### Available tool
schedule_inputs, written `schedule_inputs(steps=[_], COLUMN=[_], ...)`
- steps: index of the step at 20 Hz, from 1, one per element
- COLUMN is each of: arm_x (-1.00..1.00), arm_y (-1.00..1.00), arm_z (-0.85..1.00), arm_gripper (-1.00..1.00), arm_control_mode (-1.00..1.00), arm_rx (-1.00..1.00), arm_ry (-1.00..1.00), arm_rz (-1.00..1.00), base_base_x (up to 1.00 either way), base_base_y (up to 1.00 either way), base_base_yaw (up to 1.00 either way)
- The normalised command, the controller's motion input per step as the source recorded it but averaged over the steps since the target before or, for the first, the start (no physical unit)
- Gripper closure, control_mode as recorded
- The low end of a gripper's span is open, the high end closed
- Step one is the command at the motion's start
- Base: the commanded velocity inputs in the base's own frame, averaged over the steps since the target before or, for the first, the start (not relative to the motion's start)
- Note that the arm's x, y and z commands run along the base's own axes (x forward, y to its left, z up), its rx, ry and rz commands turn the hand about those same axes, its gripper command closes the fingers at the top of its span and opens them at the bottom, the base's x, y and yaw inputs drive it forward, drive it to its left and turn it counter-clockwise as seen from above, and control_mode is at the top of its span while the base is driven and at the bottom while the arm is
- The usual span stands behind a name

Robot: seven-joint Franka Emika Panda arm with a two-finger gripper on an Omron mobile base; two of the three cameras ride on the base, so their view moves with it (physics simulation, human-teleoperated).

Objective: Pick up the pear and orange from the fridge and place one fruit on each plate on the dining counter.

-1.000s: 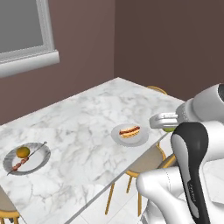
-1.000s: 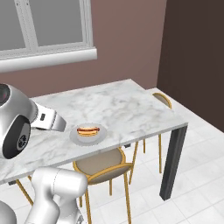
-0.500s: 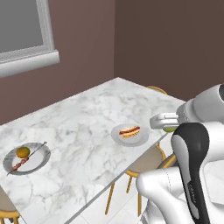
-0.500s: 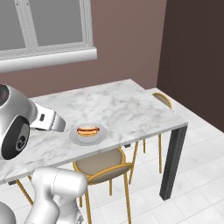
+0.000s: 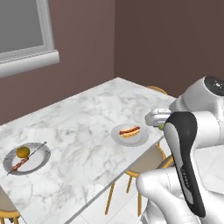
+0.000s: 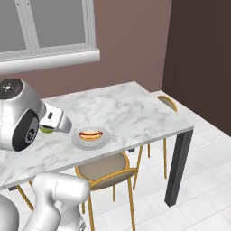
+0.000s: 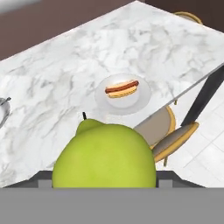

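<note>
The yellow-green pear (image 7: 105, 153) sits between my gripper's fingers, large at the bottom of the hand view. My gripper (image 5: 158, 123) is shut on it, hovering over the near edge of the marble dining counter (image 5: 92, 113), just right of the plate (image 5: 141, 136) with the red-and-yellow food piece. A sliver of the pear (image 6: 45, 130) peeks out under the hand in the right base view, left of that plate (image 6: 104, 140). The orange (image 5: 22, 152) lies on the skewer plate (image 5: 38, 162) at the counter's left end. The fridge is out of view.
Gold-legged stools (image 5: 146, 159) are tucked under the counter's near side, one directly below the food plate (image 7: 141, 104). My own arm's elbow (image 5: 186, 148) rises close behind the gripper. A dark table leg (image 6: 178, 169) stands at the right corner. A window (image 6: 45, 27) is on the far wall.
</note>
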Motion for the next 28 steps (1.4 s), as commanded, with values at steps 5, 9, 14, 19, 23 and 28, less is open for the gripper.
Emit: schedule_inputs(steps=[5,9,14,19,23,28], arm_x=[1.0,1.0,0.92,0.35,0.0,0.05], arm_y=[0.13,0.02,0.0,0.0,0.0,0.0], arm_z=[-0.11,-0.43,-0.96,-0.96,-0.62,-0.1], arm_gripper=[1.0,1.0,1.0,1.0,1.0,1.0], arm_control_mode=[-1.0,-1.0,-1.0,-1.0,-1.0,-1.0], arm_rx=[0.0,0.01,0.0,0.0,0.0,0.0], arm_ry=[0.83,0.55,0.01,-0.27,-0.41,-0.27], arm_rz=[0.0,0.0,0.0,0.0,0.0,0.0], base_base_x=[0.0,0.0,0.0,0.0,0.0,0.0], base_base_y=[0.0,0.0,0.0,0.0,0.0,0.0], base_base_yaw=[0.0,0.0,0.0,0.0,0.0,0.0])
